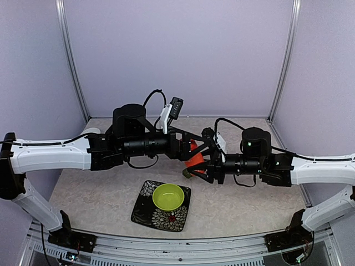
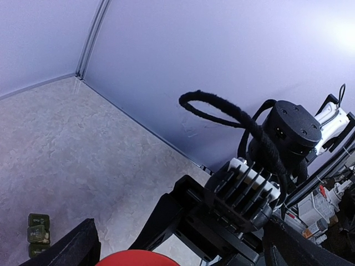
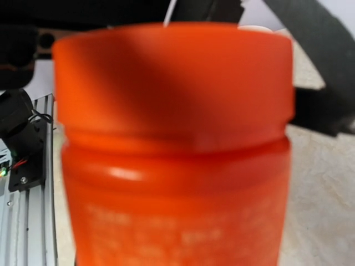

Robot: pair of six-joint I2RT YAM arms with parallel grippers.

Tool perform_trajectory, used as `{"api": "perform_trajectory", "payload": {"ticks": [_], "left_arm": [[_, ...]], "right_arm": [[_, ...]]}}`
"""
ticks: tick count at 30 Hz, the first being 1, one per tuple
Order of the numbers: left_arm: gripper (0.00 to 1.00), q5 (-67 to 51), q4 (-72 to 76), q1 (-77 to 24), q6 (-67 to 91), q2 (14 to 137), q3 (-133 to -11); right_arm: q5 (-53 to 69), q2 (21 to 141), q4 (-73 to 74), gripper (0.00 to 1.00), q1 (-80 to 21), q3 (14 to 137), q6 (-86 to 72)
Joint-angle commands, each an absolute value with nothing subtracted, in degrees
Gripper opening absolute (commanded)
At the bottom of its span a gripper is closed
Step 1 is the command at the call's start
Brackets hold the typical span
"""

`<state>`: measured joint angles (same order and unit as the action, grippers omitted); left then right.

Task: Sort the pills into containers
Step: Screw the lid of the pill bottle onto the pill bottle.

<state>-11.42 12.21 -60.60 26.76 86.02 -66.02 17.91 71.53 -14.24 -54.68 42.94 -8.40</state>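
Over the speckled beige worktop [image 1: 94, 191], the right jaws grip an orange plastic pill bottle [image 3: 177, 144]. The left jaws stand wide around its red cap [image 2: 137, 258]; best to centre them before closing.

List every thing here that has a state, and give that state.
orange bottle: cap on, tilted, held off the table.
right gripper: shut on the orange bottle.
left gripper: open, fingers either side of the cap.
dark green pillbox: on the table, lids look shut.
lime-green bowl: upright on the patterned plate, looks empty.
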Motion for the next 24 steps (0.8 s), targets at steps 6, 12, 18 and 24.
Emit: {"api": "perform_trajectory", "payload": {"ticks": [6,12,18,24], "left_arm": [[0.99,-11.98,13.71,-59.95,27.29,82.49,-64.64],[0.99,-11.79,13.98,-59.74,27.6,82.4,-64.58],[0.99,-13.38,15.24,-59.85,28.08,82.52,-64.66],[0.99,-14.61,16.19,-60.19,28.12,82.99,-64.69]], "right_arm": [[12.5,64.32,-9.86,0.11,-53.3,42.34,-7.21],[11.25,64.29,-8.88,0.11,-52.66,41.92,-6.91],[11.33,66.04,-9.31,0.1,-52.71,42.05,-7.09],[12.93,69.36,-9.32,0.09,-52.7,43.09,-7.18]]}}
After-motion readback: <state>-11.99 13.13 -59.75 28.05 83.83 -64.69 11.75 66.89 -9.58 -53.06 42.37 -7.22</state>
